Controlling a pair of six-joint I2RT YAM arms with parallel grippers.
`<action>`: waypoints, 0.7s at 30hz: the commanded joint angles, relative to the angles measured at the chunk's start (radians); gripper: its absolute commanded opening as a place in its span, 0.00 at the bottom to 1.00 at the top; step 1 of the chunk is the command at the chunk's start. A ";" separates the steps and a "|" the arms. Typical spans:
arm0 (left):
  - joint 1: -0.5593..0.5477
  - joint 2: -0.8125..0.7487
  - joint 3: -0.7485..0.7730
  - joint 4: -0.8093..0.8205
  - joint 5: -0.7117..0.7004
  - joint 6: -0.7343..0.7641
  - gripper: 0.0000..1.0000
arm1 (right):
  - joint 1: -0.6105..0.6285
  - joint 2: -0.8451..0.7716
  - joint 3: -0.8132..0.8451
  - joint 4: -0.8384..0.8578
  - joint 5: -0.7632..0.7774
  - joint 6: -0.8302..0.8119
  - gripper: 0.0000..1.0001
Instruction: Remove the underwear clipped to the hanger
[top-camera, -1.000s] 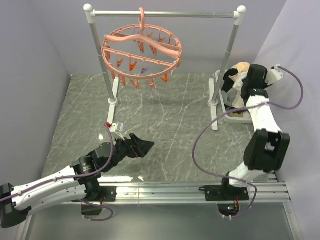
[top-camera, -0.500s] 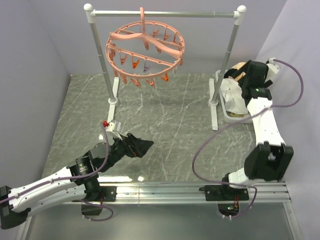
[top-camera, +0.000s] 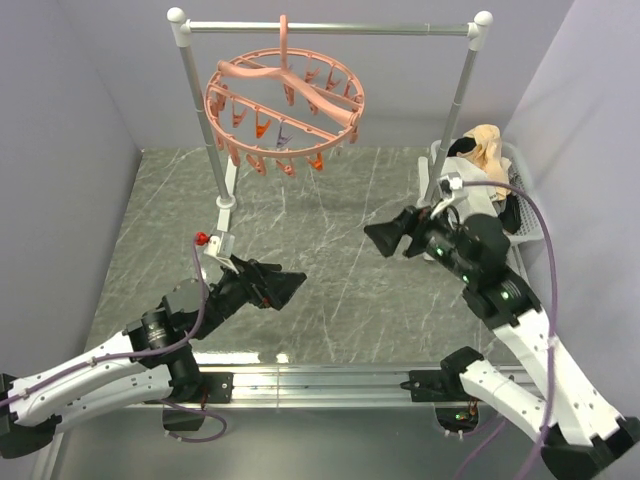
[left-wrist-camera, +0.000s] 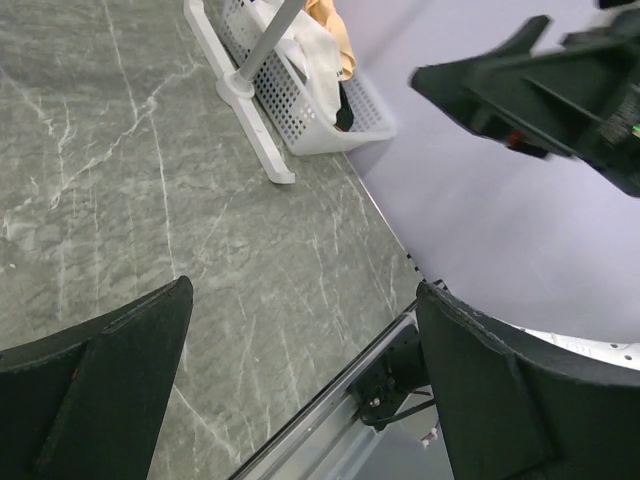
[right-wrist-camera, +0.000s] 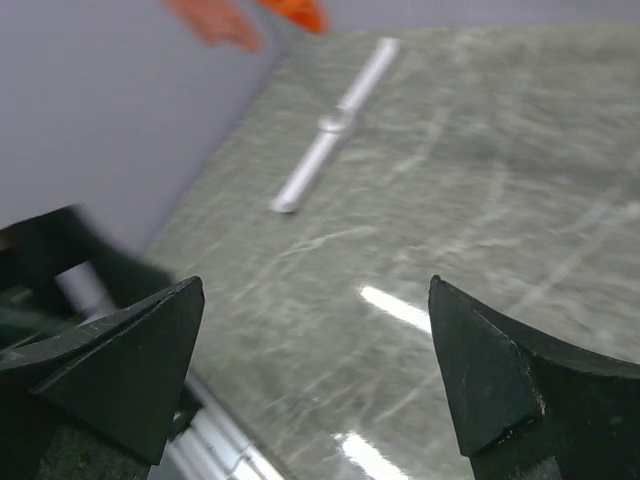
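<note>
Salmon-pink hanger (top-camera: 285, 110) hooked on the silver rail (top-camera: 330, 28), clips dangling with no fabric visible on any. Judged done, or very nearly: nothing left to unclip as far as can be seen. Underwear (top-camera: 484, 141) heaped, cream and black, in the white basket (left-wrist-camera: 300, 112) beside the rail's right foot. Left gripper (top-camera: 288, 283) high over the marble table (top-camera: 330, 255), jaws spread, empty. Right gripper (top-camera: 385, 238) likewise parted, holding nothing, near the basket.

Bare worktop (top-camera: 330, 260) lies open between the left tool (top-camera: 282, 288) and right tool (top-camera: 385, 238), both spread wide. Farther back, the hanger (top-camera: 285, 100) hangs between the metal rail's (top-camera: 330, 28) two posts; a white basket (left-wrist-camera: 320, 110) blocks the far-right corner.
</note>
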 joint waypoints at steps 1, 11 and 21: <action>-0.004 -0.009 0.030 -0.005 0.023 0.033 1.00 | 0.069 -0.094 -0.019 0.062 -0.089 0.009 1.00; -0.002 -0.055 0.024 -0.045 0.042 0.021 1.00 | 0.177 -0.174 -0.069 0.074 -0.113 0.002 1.00; -0.004 -0.135 0.035 -0.130 -0.142 -0.028 1.00 | 0.178 -0.282 -0.120 0.145 -0.147 -0.028 1.00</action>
